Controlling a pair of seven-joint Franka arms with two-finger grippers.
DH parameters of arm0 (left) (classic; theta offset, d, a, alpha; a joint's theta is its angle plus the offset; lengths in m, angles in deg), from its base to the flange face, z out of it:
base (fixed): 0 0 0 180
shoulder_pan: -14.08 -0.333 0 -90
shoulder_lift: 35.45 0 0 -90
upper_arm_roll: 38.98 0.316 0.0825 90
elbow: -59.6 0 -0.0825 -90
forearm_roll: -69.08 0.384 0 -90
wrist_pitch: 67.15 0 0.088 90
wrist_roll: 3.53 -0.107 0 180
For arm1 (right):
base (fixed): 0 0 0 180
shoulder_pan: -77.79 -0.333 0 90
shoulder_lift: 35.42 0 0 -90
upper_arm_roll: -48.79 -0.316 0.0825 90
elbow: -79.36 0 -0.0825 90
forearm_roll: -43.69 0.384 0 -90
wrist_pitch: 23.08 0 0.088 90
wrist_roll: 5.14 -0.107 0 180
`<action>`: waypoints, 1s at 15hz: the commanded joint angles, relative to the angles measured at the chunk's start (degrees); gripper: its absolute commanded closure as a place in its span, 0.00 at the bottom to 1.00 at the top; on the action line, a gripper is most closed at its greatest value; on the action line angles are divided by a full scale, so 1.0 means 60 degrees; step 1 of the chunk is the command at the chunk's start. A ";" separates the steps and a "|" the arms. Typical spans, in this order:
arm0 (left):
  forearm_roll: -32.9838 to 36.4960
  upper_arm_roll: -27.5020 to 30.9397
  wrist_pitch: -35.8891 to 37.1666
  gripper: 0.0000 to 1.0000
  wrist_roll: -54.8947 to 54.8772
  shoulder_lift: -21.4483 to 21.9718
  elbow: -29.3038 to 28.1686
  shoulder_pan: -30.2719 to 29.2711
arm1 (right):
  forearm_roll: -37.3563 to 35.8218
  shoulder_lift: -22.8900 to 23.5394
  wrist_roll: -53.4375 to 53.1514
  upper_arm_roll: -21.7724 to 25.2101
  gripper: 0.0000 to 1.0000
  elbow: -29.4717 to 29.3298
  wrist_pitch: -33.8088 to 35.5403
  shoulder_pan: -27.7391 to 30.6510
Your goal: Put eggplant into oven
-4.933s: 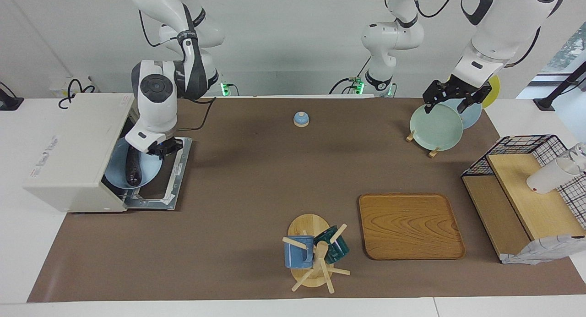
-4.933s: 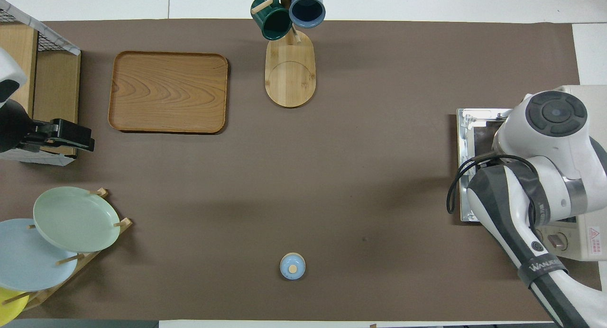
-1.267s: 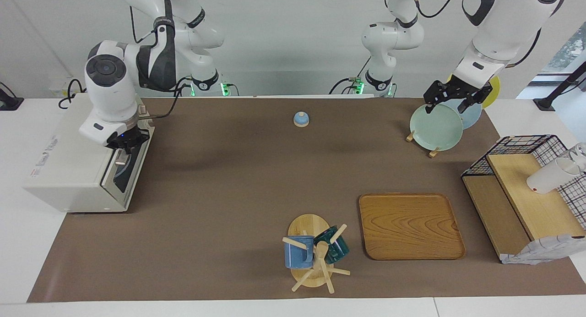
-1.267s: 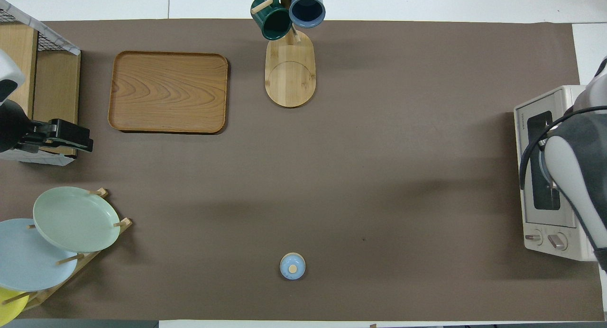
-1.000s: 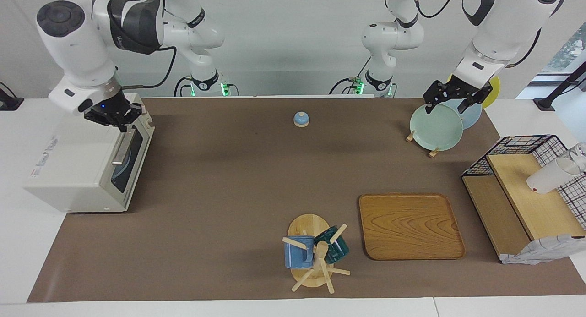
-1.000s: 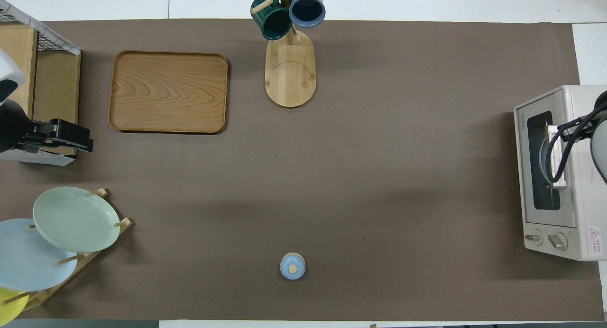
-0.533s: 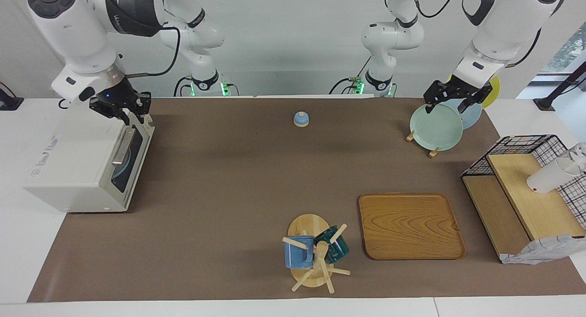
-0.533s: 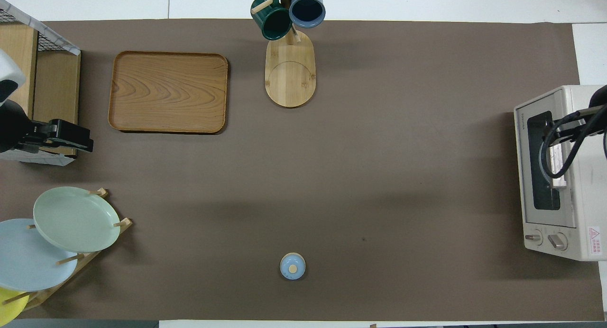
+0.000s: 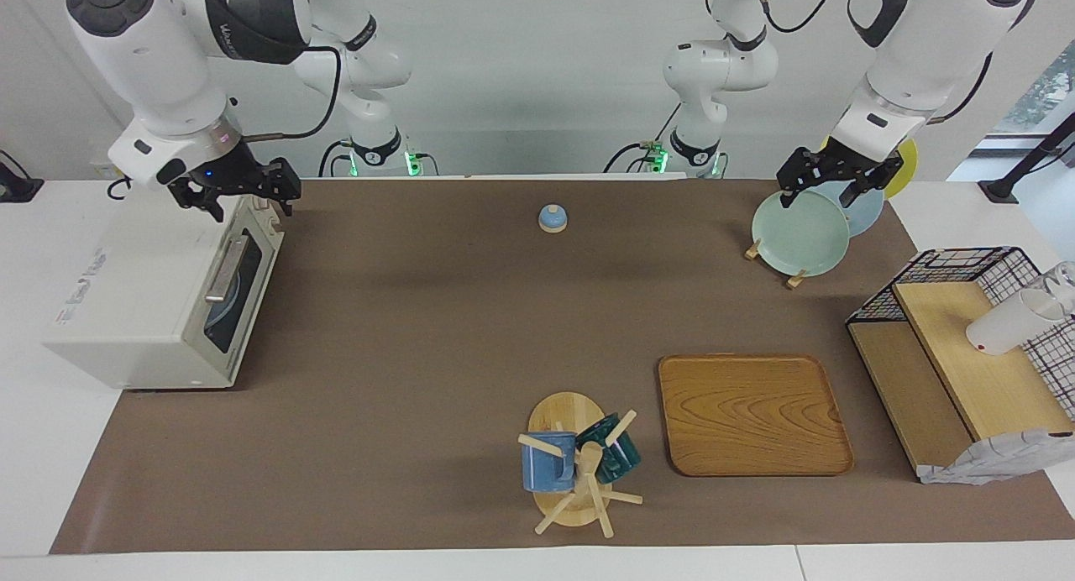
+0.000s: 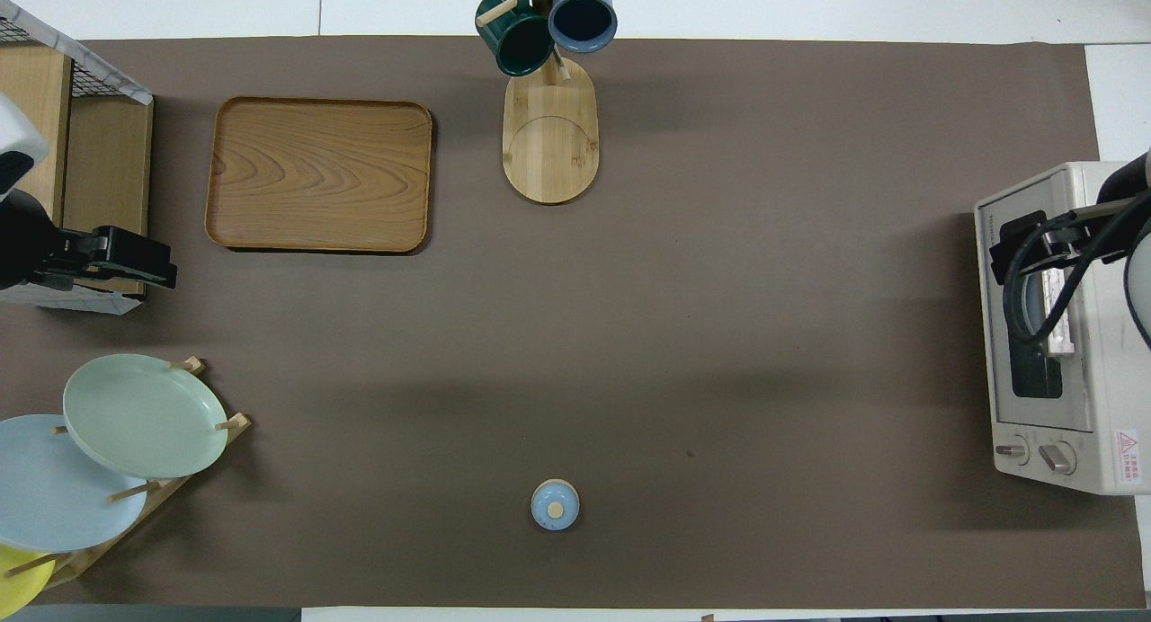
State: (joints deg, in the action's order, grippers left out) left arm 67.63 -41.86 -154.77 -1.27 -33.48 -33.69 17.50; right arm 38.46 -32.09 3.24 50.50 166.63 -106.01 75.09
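Note:
The off-white oven [image 9: 143,287] stands at the right arm's end of the table with its dark glass door shut; it also shows in the overhead view [image 10: 1052,334]. The eggplant is hidden. Only a blue plate [image 9: 225,306] shows dimly through the door glass. My right gripper [image 9: 243,196] is open and empty, up in the air over the oven's top front corner, clear of the bar handle [image 9: 222,270]. It also shows in the overhead view [image 10: 1034,235]. My left gripper [image 9: 827,186] is open and empty and waits up in the air beside the plate rack.
A plate rack [image 9: 789,270] holds a green plate [image 9: 798,232] and others. A wire rack with wooden shelves [image 9: 966,346] holds a white cup [image 9: 1008,322]. A wooden tray [image 9: 752,413], a mug tree [image 9: 575,463] and a small blue lid [image 9: 552,218] lie on the brown mat.
The oven door, open earlier with the eggplant on the blue plate inside, is now shut. My right gripper has risen and opened. The left arm has not moved.

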 commanded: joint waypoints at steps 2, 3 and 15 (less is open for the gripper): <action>-0.0081 -0.0003 0.0248 0.00 -0.0026 -0.0065 0.0196 -0.0072 | 0.0256 -0.0013 -0.0151 0.0154 0.00 -0.0131 0.0169 -0.0048; -0.0081 -0.0003 0.0248 0.00 -0.0026 -0.0065 0.0196 -0.0072 | 0.0576 0.0031 -0.0195 0.0328 0.00 -0.0145 0.0184 -0.0048; -0.0081 -0.0003 0.0248 0.00 -0.0026 -0.0065 0.0196 -0.0072 | 0.0989 -0.0320 -0.0488 0.0637 0.00 -0.0043 0.0462 -0.0018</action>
State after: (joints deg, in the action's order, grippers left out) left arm 67.63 -41.85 -154.72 -1.27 -33.48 -33.69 17.50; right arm 44.32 -33.64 1.05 54.17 166.30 -103.86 74.95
